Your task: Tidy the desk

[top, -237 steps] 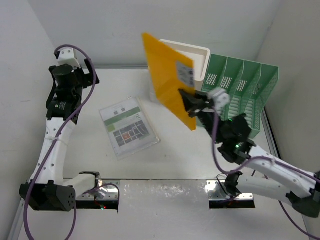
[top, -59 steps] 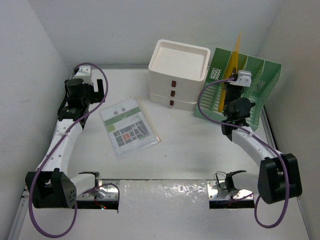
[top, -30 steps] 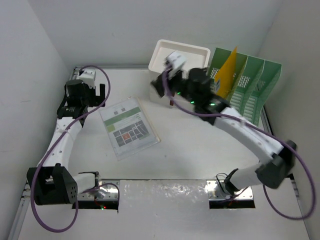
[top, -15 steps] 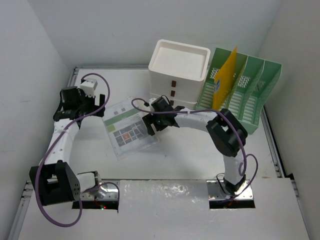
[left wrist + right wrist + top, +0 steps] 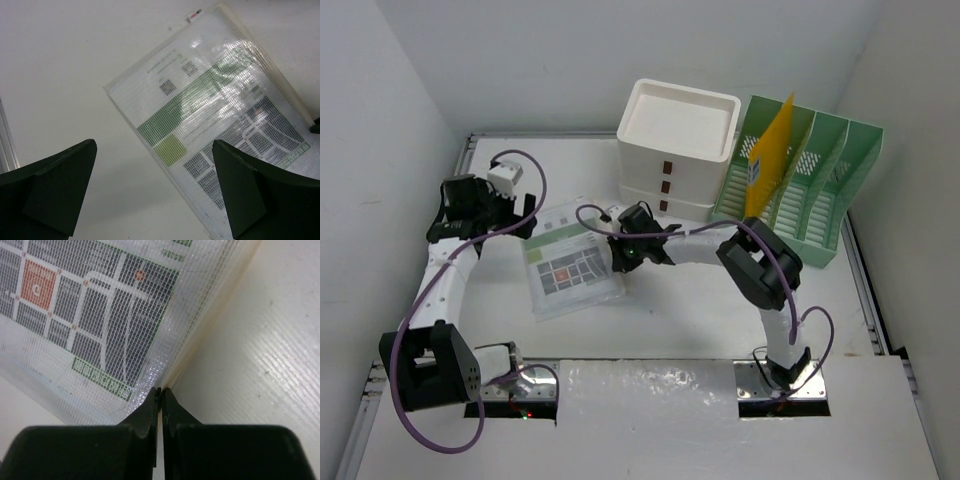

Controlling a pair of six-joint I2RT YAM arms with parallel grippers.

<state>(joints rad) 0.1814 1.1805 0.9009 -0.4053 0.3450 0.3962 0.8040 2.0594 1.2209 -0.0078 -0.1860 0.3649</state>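
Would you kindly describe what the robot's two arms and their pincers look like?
Both the left arm and right arm have white tubular links joined by chunky black joints, each trailed by a looping purple cable. The left pincer has broad, dark wedge-shaped fingers; the right pincer shows the same dark fingers tapering to thin tips.

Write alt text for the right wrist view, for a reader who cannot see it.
The right gripper, jaws closed, touches the edge of a clear mesh pouch lying on the white desk. A printed map sheet, grey blocks with one orange square, shows through it.
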